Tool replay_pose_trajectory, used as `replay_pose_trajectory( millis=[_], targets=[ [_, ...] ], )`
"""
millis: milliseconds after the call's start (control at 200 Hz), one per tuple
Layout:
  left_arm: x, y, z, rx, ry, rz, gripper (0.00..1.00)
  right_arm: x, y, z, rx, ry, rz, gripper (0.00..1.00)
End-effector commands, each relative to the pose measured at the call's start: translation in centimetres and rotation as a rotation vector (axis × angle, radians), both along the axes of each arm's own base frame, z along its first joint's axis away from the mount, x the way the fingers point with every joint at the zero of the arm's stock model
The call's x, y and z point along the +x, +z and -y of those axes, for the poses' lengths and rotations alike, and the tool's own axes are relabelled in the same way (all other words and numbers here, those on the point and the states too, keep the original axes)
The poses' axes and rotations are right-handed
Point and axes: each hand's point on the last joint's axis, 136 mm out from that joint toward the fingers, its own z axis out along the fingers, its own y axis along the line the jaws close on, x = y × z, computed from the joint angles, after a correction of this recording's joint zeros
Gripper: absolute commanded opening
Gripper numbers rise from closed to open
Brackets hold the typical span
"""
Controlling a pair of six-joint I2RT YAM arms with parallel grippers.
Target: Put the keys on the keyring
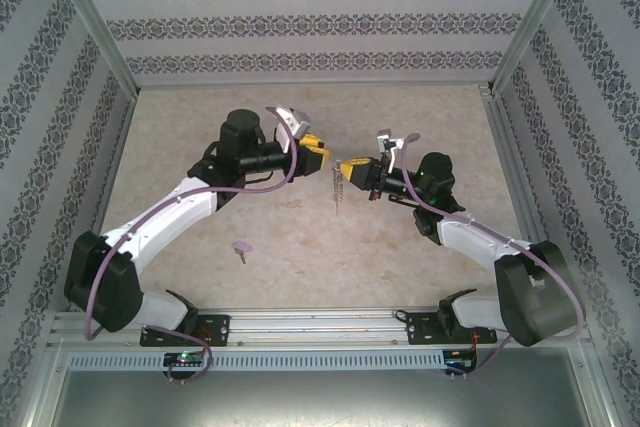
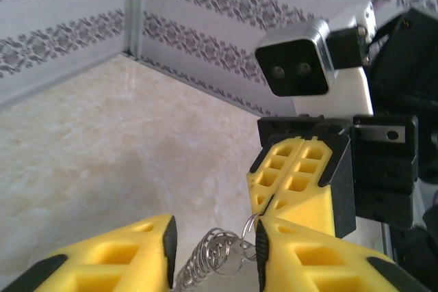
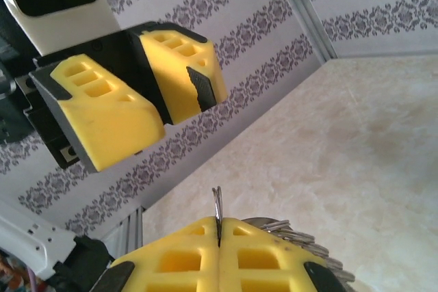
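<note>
Right gripper (image 1: 352, 168) – yellow ribbed fingers pressed flat together, pinching the thin edge of the grey metal oval keyring (image 1: 338, 190). In the right wrist view the ring wire (image 3: 217, 204) stands upright out of the seam between the two closed fingers (image 3: 178, 258), and the fine coiled chain (image 3: 291, 232) bunches just behind the right-hand finger. From above, the chain hangs straight down below the grip, above the middle of the pale marbled beige table (image 1: 420, 257).

Left gripper (image 1: 316, 153) – fingers spread, with a clear gap between the pads. It faces the right gripper tip to tip, the two almost touching. In the left wrist view the wire coil of the keyring (image 2: 217, 256) lies in the gap between the left fingers (image 2: 123, 254); one loop sits just beside the inner pad of the right-hand finger. Contact there cannot be confirmed.

The small lilac-purple key (image 1: 241, 247) with a rounded head lies flat on the table, well apart from both grippers, near the left arm's forearm
</note>
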Motion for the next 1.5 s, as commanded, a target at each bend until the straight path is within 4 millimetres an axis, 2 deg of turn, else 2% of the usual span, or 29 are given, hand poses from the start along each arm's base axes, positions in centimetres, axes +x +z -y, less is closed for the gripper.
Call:
replay_pose_trajectory(
  millis=[0, 380, 794, 1494],
  targets=[
    [0.3, 3.0, -0.4, -0.132, 0.059, 0.023, 0.40, -0.1, 3.4, 0.8, 0.078, -0.040, 0.110, 0.00],
    [-0.9, 2.0, 0.9, -0.237, -0.056, -0.074, 0.42, 0.0, 6.2, 0.8, 0.176, -0.020, 0.136, 0.00],
    [-1.4, 2.5, 1.8, -0.351, -0.149, -0.113, 0.42, 0.1, 6.1, 0.4, 0.199, 0.003, 0.119, 0.00],
    [-0.9, 2.5, 2.7, -0.376, -0.193, -0.147, 0.28, 0.5, 6.0, 0.0, 0.224, 0.041, 0.103, 0.00]
  ],
)
